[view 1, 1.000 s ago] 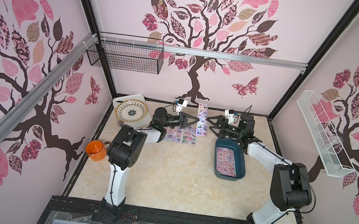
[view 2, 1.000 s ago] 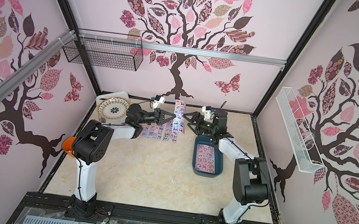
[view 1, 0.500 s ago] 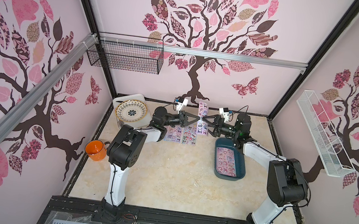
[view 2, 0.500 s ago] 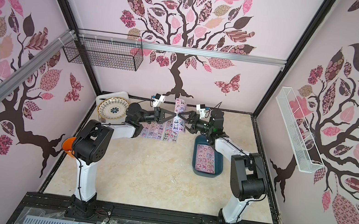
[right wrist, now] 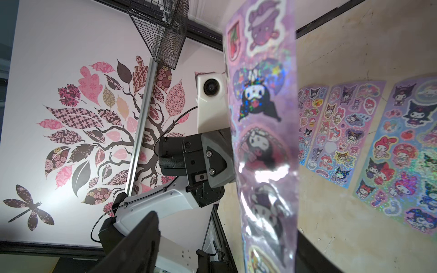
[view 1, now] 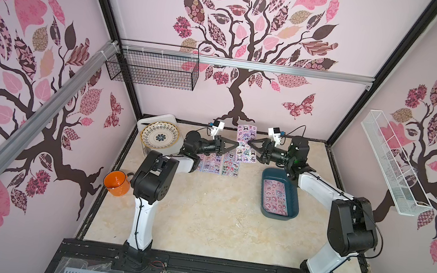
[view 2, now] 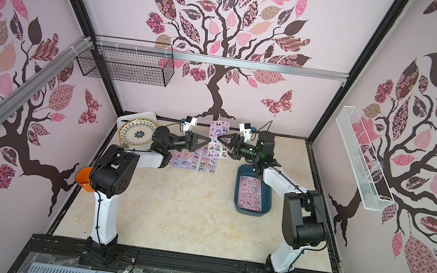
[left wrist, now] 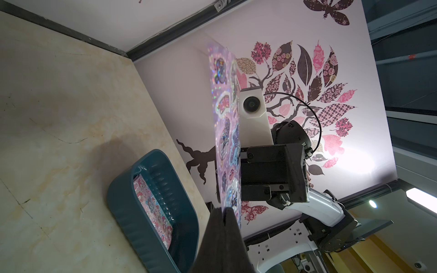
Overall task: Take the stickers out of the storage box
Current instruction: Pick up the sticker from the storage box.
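- Two things at the left edge play no part: the orange cup (view 1: pixel 116 183) at 8 o'clock and the patterned plate (view 1: pixel 160 136) at 10 o'clock, both well apart from the work.
- Your left gripper (view 1: pixel 236 143), up at 12 o'clock, is clenched on one edge of a sticker sheet (view 1: pixel 246 135). In the left wrist view its fingers (left wrist: pixel 212 248) are pressed together and the sheet rises from between them. I judge that this pinch on one edge is why the thin film stands upright instead of flopping.
- Below it, at 11 to 12 o'clock, the stickers already out (view 1: pixel 219 165) lie flat on the table (view 1: pixel 200 213), side by side and printed face up. That reads as your drop zone, kept clear of the box.
- Your right gripper (view 1: pixel 251 145) faces the left one from the far side of the held sheet. Its jaws stand apart with the film between them, and as far as the right wrist view shows they are grasping nothing. You cannot tell whether a pad brushes the film.
- The storage box (view 1: pixel 266 179) sits at 2 o'clock, near the right gripper, with at least one pink sheet (view 1: pixel 276 195) flat on its floor. By that, the job is unfinished.
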You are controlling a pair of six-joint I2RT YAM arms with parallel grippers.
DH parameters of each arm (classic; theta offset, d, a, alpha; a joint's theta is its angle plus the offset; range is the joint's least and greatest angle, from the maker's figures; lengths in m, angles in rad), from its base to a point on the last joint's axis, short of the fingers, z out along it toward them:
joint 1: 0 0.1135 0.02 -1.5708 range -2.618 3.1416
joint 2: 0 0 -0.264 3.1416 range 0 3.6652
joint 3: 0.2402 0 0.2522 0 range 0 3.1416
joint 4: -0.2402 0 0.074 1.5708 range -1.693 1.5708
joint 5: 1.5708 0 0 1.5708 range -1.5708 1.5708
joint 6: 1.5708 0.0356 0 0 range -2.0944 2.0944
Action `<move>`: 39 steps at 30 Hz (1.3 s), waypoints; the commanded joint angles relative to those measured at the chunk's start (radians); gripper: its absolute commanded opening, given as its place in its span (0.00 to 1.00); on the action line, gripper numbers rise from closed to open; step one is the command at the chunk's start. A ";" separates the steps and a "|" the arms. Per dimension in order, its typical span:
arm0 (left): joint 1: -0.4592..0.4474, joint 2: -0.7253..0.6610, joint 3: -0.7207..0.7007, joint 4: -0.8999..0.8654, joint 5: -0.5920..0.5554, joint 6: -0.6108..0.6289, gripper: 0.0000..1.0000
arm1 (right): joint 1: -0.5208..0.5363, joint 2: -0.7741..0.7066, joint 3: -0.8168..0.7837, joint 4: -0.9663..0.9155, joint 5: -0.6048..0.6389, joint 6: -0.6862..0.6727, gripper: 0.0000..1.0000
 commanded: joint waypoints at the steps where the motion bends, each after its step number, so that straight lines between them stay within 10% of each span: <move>1: -0.003 0.021 0.007 0.020 0.003 -0.002 0.00 | -0.003 -0.041 0.028 -0.018 -0.004 -0.016 0.67; 11: -0.016 0.008 0.016 -0.085 0.001 0.080 0.00 | -0.005 -0.014 0.048 -0.212 0.092 -0.138 0.21; 35: -0.041 -0.028 0.045 -0.394 -0.010 0.310 0.00 | -0.006 0.041 0.126 -0.556 0.278 -0.367 0.00; 39: -0.024 -0.053 0.044 -0.630 -0.066 0.470 0.13 | -0.006 0.077 0.149 -0.603 0.294 -0.396 0.00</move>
